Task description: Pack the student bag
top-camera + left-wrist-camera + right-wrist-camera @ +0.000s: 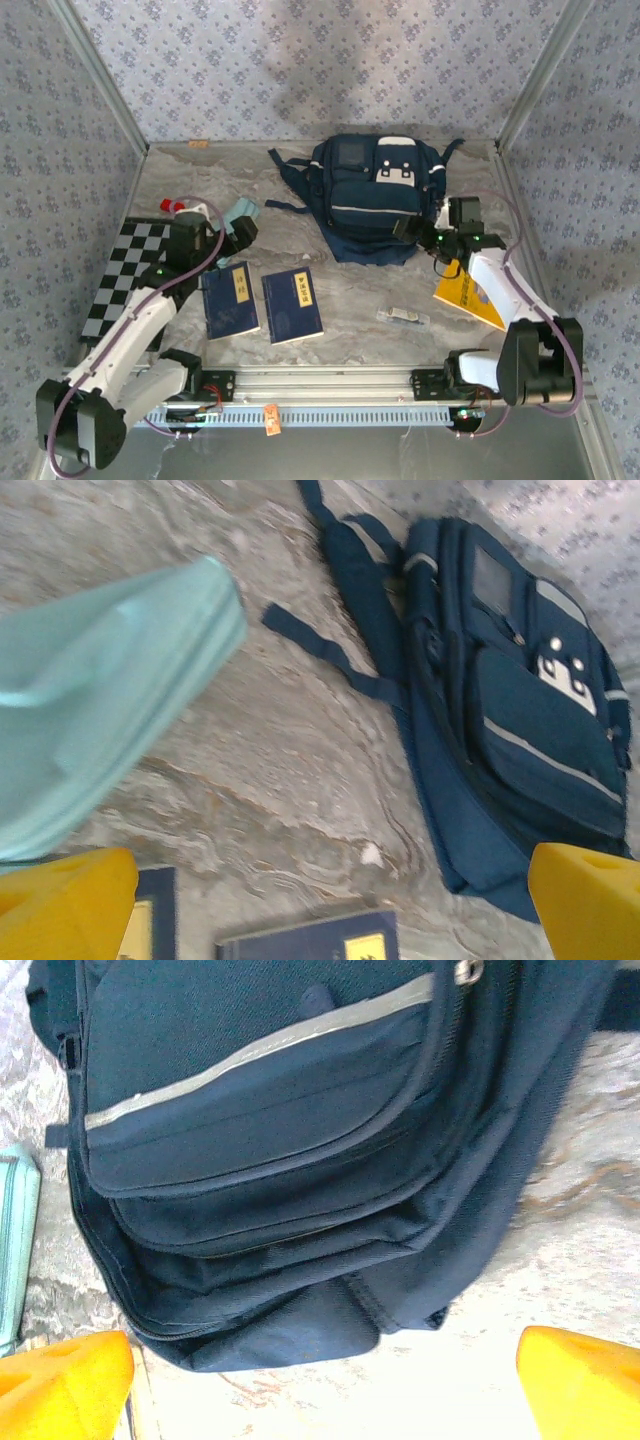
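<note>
The student bag (375, 190), navy-blue with white patches and a thin white stripe, lies flat at the back middle of the table with its dark straps trailing left. My right gripper (408, 230) hovers at the bag's near right corner. In the right wrist view its yellow fingertips (62, 1385) stand wide apart and open, with the bag's lower pockets (280, 1140) just ahead and nothing between them. My left gripper (243, 231) is open to the left of the bag, beside a teal pouch (100, 700). The bag (510, 710) shows to its right, across bare table.
Two navy-blue books (229, 298) (291, 305) lie in front of the left arm. A yellow book (470, 293) sits under the right arm. A checkered board (125, 275) and a red-capped item (172, 206) are at the left, and a small clear object (402, 317) near the front.
</note>
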